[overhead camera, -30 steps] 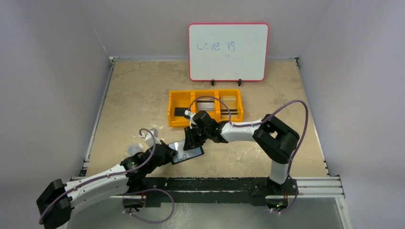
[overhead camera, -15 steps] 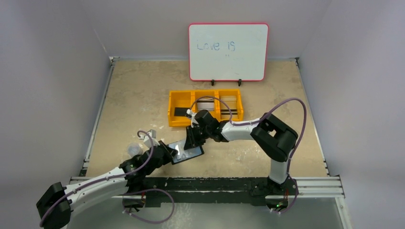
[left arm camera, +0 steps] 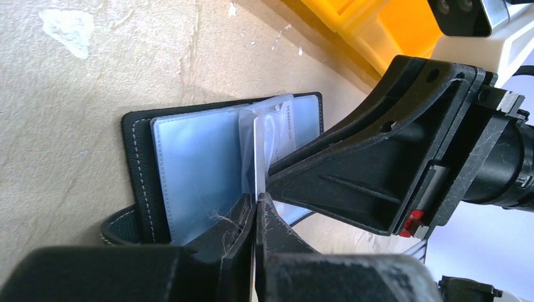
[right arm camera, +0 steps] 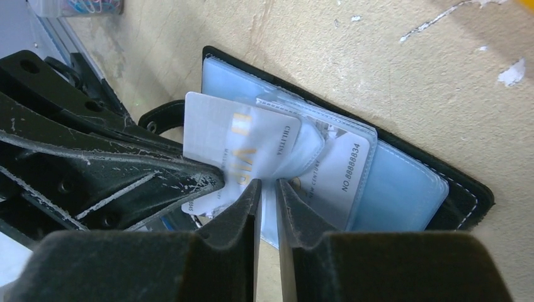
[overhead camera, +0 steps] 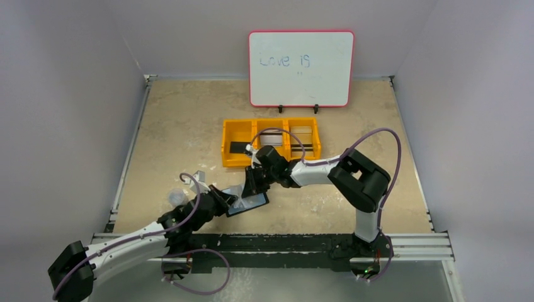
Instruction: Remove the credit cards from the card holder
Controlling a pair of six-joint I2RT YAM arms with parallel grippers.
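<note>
The black card holder [overhead camera: 252, 204] lies open on the table, its pale clear pockets up [left arm camera: 189, 163] [right arm camera: 403, 189]. My left gripper [overhead camera: 233, 201] [left arm camera: 255, 200] is shut on the edge of a whitish credit card [left arm camera: 257, 151] [right arm camera: 233, 135] with gold letters, which sticks partly out of a pocket. My right gripper [overhead camera: 250, 189] [right arm camera: 269, 184] comes from the opposite side and pinches the bunched clear pocket of the holder. A second card [right arm camera: 340, 167] with a printed number stays inside a pocket.
A yellow three-compartment tray [overhead camera: 226, 143] stands behind, with a small black rectangle [overhead camera: 237, 148] on the left and cards in the other two compartments. A whiteboard [overhead camera: 300, 68] stands at the back. A small clear container [overhead camera: 174, 197] sits left of my left arm.
My left gripper has tilted slightly with the card in its grip. The right gripper and the card holder stay almost in place.
</note>
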